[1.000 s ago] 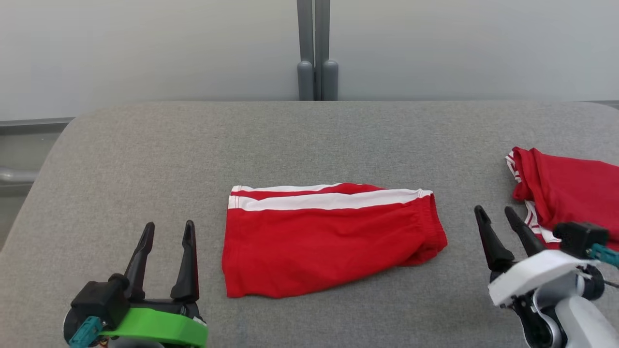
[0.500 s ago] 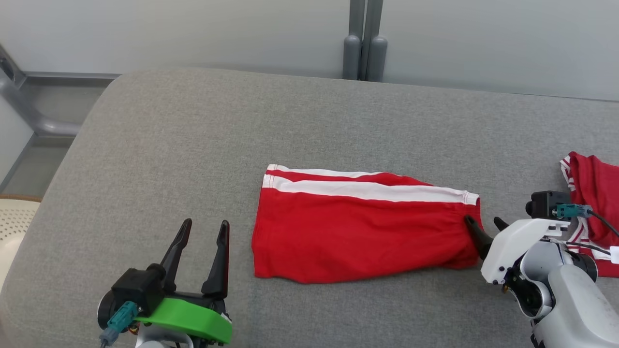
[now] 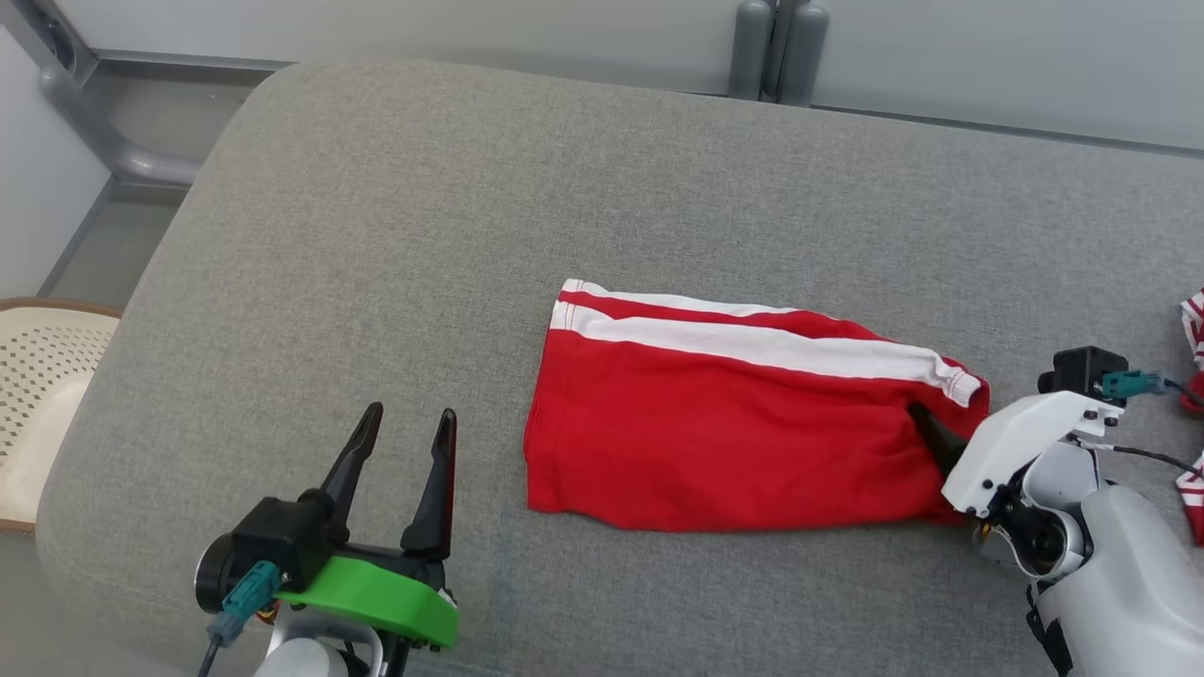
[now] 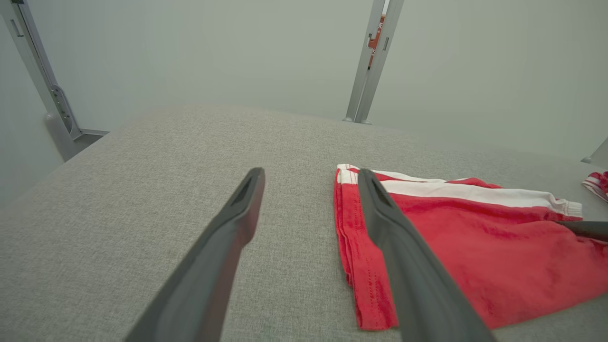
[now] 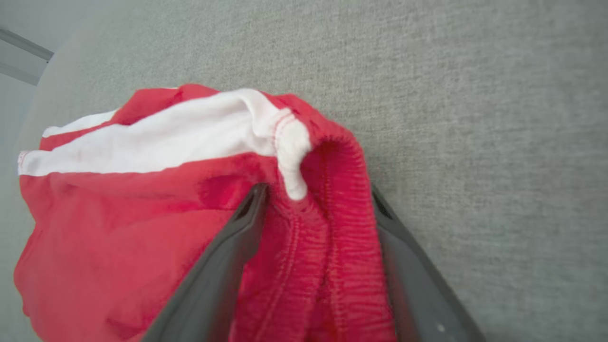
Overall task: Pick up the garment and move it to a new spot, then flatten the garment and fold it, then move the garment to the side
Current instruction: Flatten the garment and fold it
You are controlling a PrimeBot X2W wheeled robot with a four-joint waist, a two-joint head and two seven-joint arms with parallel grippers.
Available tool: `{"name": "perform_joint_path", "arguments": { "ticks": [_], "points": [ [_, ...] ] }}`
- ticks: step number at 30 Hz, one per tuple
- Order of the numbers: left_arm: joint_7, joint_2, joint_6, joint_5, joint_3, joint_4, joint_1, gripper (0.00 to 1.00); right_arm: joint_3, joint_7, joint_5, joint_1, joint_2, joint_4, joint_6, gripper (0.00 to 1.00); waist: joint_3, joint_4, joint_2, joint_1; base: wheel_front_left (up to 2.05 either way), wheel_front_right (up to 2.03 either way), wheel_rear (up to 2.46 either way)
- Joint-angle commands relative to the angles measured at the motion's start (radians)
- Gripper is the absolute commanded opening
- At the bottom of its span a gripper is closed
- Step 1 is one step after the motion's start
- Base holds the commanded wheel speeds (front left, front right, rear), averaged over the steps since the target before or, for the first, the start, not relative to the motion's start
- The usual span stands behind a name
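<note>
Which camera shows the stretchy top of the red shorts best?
The right wrist view: the waistband sits in the middle, close up, bunched between the fingers of the open right pincer. The head view shows it small, partly behind that pincer. The left wrist view shows it far off, at the end of the shorts.

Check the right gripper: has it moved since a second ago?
Yes. The right gripper stood clear to the right of the folded red shorts; it has closed in leftward, and its open fingers now straddle their waistband end.
</note>
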Motion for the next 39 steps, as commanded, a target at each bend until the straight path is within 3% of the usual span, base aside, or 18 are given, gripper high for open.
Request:
{"name": "perform_joint_path", "arguments": {
  "ticks": [1, 2, 3, 4, 12, 21, 24, 28, 32, 35, 39],
  "points": [
    [-0.001, 0.007, 0.002, 0.006, 0.001, 0.002, -0.016, 1.0, 0.024, 0.019, 0.019, 0.003, 0.023, 0.028, 0.0, 0.66, 0.009, 0.01, 0.0, 0.0, 0.0, 0.0, 0.0],
    [0.0, 0.007, 0.002, 0.006, -0.001, 0.004, -0.017, 1.0, 0.036, 0.023, 0.032, -0.006, 0.027, 0.035, 0.0, 0.38, 0.008, 0.011, 0.0, 0.0, 0.0, 0.0, 0.0],
    [0.002, 0.007, 0.003, 0.007, -0.003, 0.004, -0.017, 1.0, 0.047, 0.023, 0.037, -0.011, 0.027, 0.041, 0.0, 0.38, 0.007, 0.011, 0.0, 0.0, 0.0, 0.0, 0.0],
    [0.004, 0.007, 0.004, 0.006, -0.004, 0.005, -0.017, 1.0, 0.059, 0.02, 0.045, -0.018, 0.026, 0.044, 0.0, 0.0, 0.002, 0.011, 0.0, 0.0, 0.0, 0.0, 0.0],
    [0.004, 0.007, 0.006, -0.009, -0.007, 0.012, 0.011, 1.0, 0.121, -0.039, 0.116, -0.016, -0.039, 0.013, 0.0, 0.0, -0.056, -0.025, 0.0, 0.0, 0.0, 0.0, 0.0],
    [0.001, -0.003, 0.008, -0.021, -0.011, 0.027, 0.034, 1.0, 0.115, 0.053, 0.158, 0.036, -0.203, -0.078, 0.0, 0.0, -0.117, -0.104, 0.0, 0.0, 0.0, 0.0, 0.0],
    [0.001, -0.01, 0.008, -0.023, -0.018, 0.033, 0.032, 1.0, 0.1, 0.082, 0.177, 0.055, -0.221, -0.129, 0.0, 0.0, -0.124, -0.106, 0.0, 0.0, 0.0, 0.0, 0.0],
    [0.007, -0.011, -0.001, -0.026, -0.029, 0.042, 0.034, 1.0, 0.064, 0.114, 0.238, 0.062, -0.163, -0.189, 0.0, 0.0, -0.131, -0.09, 0.0, 0.0, 0.0, 0.0, 0.0],
    [0.01, -0.012, -0.004, -0.029, -0.034, 0.05, 0.021, 1.0, 0.026, 0.15, 0.317, 0.056, -0.059, -0.226, 0.0, 0.0, -0.13, -0.051, 0.0, 0.0, 0.0, 0.0, 0.0],
    [0.012, -0.019, -0.006, -0.031, -0.039, 0.057, 0.013, 1.0, -0.007, 0.173, 0.373, 0.039, 0.031, -0.215, 0.0, 0.0, -0.122, -0.012, 0.0, 0.0, 0.0, 0.0, 0.0],
    [0.014, -0.024, -0.009, -0.025, -0.053, 0.069, 0.001, 1.0, -0.033, 0.187, 0.423, 0.008, 0.084, -0.162, 0.0, 0.0, -0.102, 0.039, 0.0, 0.0, 0.0, 0.0, 0.0]
  ]
}}
